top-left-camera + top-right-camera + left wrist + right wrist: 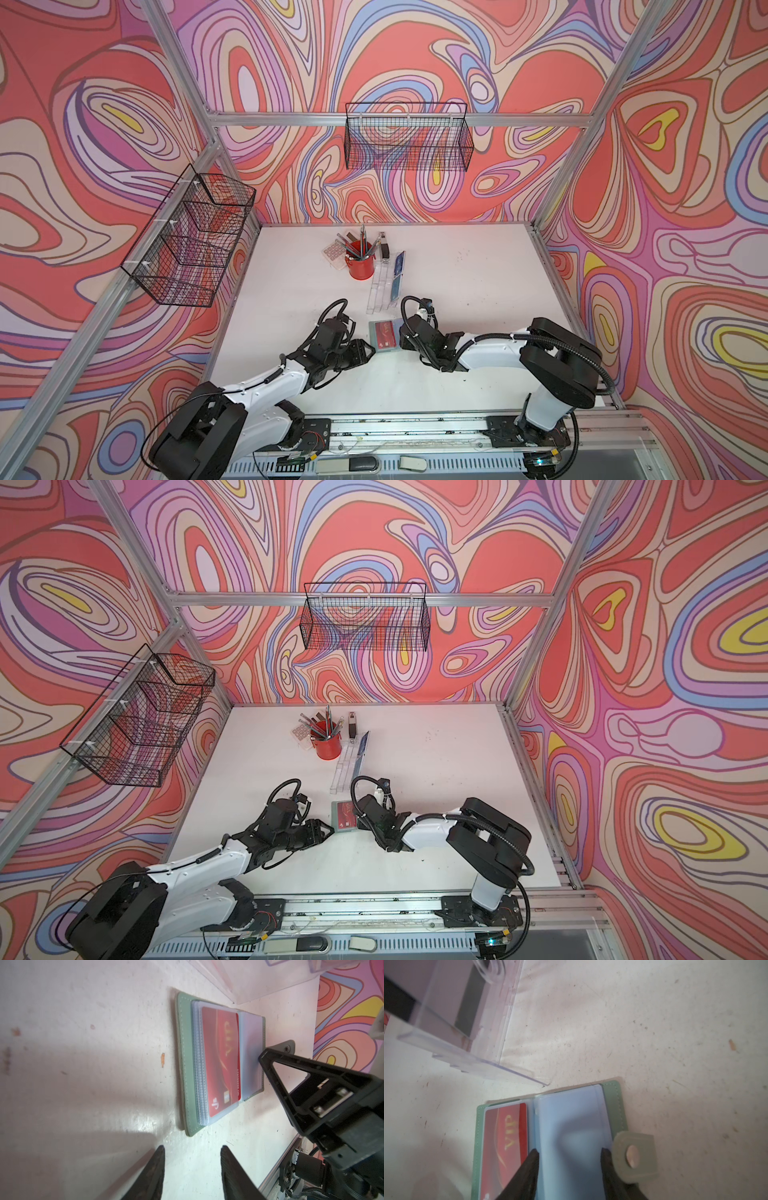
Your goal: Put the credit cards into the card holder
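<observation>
The sage-green card holder (384, 337) (344, 817) lies open on the white table. A red "VIP" credit card (222, 1059) (506, 1142) sits in its left clear sleeve. The right-hand sleeve (571, 1122) looks empty, and the snap strap (634, 1155) sticks out beside it. My right gripper (569, 1151) is open, its tips straddling that empty sleeve; one finger (268, 1059) shows touching the page. My left gripper (192, 1148) (371, 351) is open with nothing in it, just off the holder's left edge. Blue credit cards (399, 266) (362, 746) stand in the clear stand behind.
The clear tiered acrylic stand (380, 291) (467, 1047) sits just behind the holder. Further back are a red cup of pens (359, 264), a calculator (334, 251) and a dark stapler-like thing (385, 247). Wire baskets (409, 141) hang on the walls.
</observation>
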